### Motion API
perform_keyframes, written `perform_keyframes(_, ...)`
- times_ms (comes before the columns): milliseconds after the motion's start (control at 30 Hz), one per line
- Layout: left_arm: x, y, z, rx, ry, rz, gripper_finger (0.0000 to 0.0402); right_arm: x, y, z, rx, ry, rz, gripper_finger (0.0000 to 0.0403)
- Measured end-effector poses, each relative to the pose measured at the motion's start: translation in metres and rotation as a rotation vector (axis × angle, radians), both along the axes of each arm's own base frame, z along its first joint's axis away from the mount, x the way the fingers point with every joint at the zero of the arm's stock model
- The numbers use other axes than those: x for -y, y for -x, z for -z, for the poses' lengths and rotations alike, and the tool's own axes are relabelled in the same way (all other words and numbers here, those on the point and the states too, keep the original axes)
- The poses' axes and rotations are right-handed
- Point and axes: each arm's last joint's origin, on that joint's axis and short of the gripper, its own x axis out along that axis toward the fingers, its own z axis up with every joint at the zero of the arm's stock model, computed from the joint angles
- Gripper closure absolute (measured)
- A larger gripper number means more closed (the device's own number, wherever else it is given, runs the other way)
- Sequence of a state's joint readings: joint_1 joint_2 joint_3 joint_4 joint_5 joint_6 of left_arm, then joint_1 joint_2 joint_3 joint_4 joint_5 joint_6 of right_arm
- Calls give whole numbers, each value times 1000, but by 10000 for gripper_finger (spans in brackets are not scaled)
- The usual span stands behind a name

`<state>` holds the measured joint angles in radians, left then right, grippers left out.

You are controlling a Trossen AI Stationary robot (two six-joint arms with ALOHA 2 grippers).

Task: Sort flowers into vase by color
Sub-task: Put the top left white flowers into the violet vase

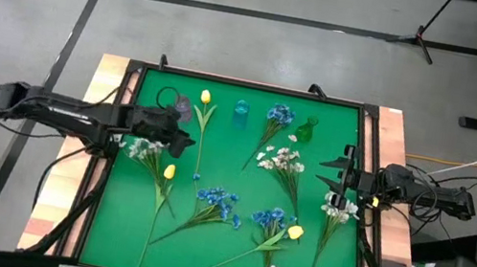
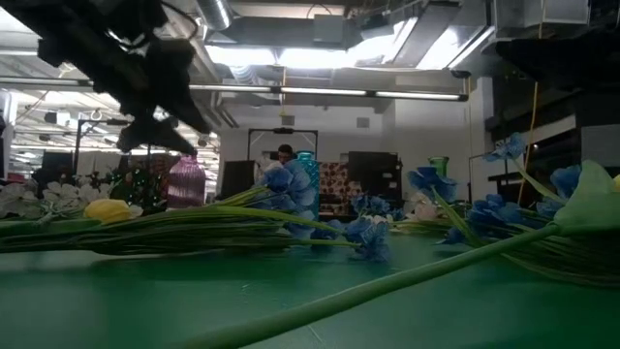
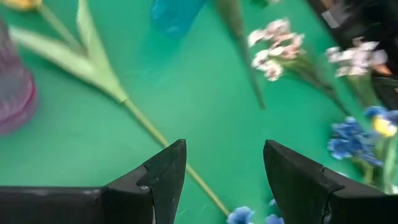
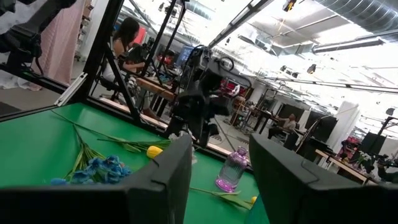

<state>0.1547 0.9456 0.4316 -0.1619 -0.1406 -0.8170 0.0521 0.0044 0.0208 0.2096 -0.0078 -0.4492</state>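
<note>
Artificial flowers lie flat on the green mat (image 1: pixel 223 165): a yellow tulip (image 1: pixel 206 98) with a long stalk (image 3: pixel 146 124), white sprays (image 1: pixel 282 160), blue clusters (image 1: pixel 217 203), and more yellow buds (image 1: pixel 296 231). Along the far edge stand a purple vase (image 1: pixel 182 105), a blue vase (image 1: pixel 240 112) and a green vase (image 1: pixel 305 130). My left gripper (image 3: pixel 224 174) hovers open above the mat near the tulip's stalk, beside the purple vase (image 3: pixel 12 93). At the mat's right edge my right gripper (image 4: pixel 221 165) waits, open, with nothing between its fingers.
A raised dark frame (image 1: pixel 119 152) runs around the mat. White sprays (image 1: pixel 144 147) and a yellow bud (image 1: pixel 170 172) lie just below my left gripper (image 1: pixel 187 141). Another white spray (image 1: pixel 335 208) lies near my right gripper (image 1: pixel 335 181). People and workbenches show in the room behind.
</note>
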Motion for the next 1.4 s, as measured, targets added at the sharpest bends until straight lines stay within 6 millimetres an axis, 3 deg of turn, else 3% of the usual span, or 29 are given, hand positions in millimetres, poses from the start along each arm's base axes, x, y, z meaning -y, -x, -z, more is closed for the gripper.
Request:
perform_keyframes(200, 4, -8, 15, -82, 40, 1, 192, 0, 0, 0, -1, 0, 0, 242)
perform_keyframes(300, 12, -15, 12, -96, 30, 54, 192, 0, 0, 0, -2, 0, 0, 242)
perform_keyframes(533, 42, -27, -28, -145, 5, 228, 192, 0, 0, 0, -2, 0, 0, 242)
perform_keyframes(667, 62, -22, -50, -237, 60, 255, 192, 0, 0, 0, -3, 0, 1, 242)
perform_keyframes(800, 81, -8, -59, -340, 155, 219, 192, 0, 0, 1, -13, 1, 1, 242)
perform_keyframes(1000, 102, 6, -53, -388, 245, 0, 192, 0, -1, 4, -47, 2, 1, 242)
perform_keyframes(1200, 115, 3, -41, -366, 287, -213, 192, 0, -1, 4, -49, -1, 0, 242)
perform_keyframes(1400, 129, -9, -26, -428, 283, -141, 192, 0, -1, 5, -55, -2, -1, 242)
